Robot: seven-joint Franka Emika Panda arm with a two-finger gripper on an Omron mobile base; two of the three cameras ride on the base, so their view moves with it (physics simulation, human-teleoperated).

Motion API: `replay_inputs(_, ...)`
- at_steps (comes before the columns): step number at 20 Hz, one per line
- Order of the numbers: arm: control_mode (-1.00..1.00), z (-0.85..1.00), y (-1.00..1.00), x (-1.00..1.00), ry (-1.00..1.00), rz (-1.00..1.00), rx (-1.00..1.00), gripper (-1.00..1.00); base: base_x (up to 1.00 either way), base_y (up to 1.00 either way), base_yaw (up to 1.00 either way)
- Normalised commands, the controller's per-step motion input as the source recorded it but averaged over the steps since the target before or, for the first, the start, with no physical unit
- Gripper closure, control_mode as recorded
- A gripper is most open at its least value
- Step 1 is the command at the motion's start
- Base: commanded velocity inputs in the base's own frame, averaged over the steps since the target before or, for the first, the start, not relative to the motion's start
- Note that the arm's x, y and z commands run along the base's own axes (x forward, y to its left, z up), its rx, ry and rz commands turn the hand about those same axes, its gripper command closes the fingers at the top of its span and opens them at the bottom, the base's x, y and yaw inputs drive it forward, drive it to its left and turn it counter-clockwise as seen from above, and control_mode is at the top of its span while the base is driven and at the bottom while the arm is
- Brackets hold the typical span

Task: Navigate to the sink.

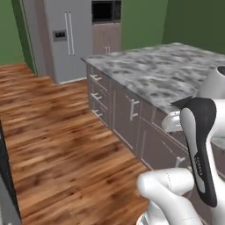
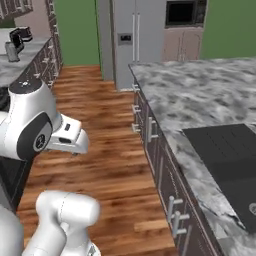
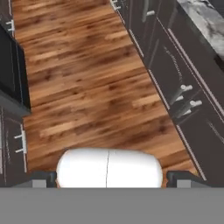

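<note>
Set into marble island counter [image 2: 200, 95], black sink [image 2: 227, 155], no readable writing, fingers [image 3: 43, 178] apart

A glossy white robot arm [image 1: 176, 193] with rounded, bulbous links, black joint panels and a dark band bearing faint lettering.

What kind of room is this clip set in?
A rendered home kitchen: a steel double-door fridge with a built-in microwave beside it, a marble-topped island holding a black sink, and a wood floor.
</note>
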Motion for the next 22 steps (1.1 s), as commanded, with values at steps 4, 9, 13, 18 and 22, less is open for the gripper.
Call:
replay_inputs(4, 1.00, 0.00, 0.00, 0.00, 0.00, 0.00, 0.00, -1.00, 0.54, 0.62, -0.82)
replay_inputs(9, 1.00, 0.00, 0.00, 0.00, 0.00, 0.00, 0.00, -1.00, 0.44, 0.58, -0.83)
replay_inputs(13, 1.00, 0.00, 0.00, 0.00, 0.00, 0.00, 0.00, -1.00, 0.35, 0.46, -0.85)
replay_inputs(18, 1.00, 0.00, 0.00, 0.00, 0.00, 0.00, 0.00, -1.00, 0.37, 0.47, -0.84)
replay_inputs(22, 1.00, 0.00, 0.00, 0.00, 0.00, 0.00, 0.00, -1.00, 0.71, 0.48, -0.71)
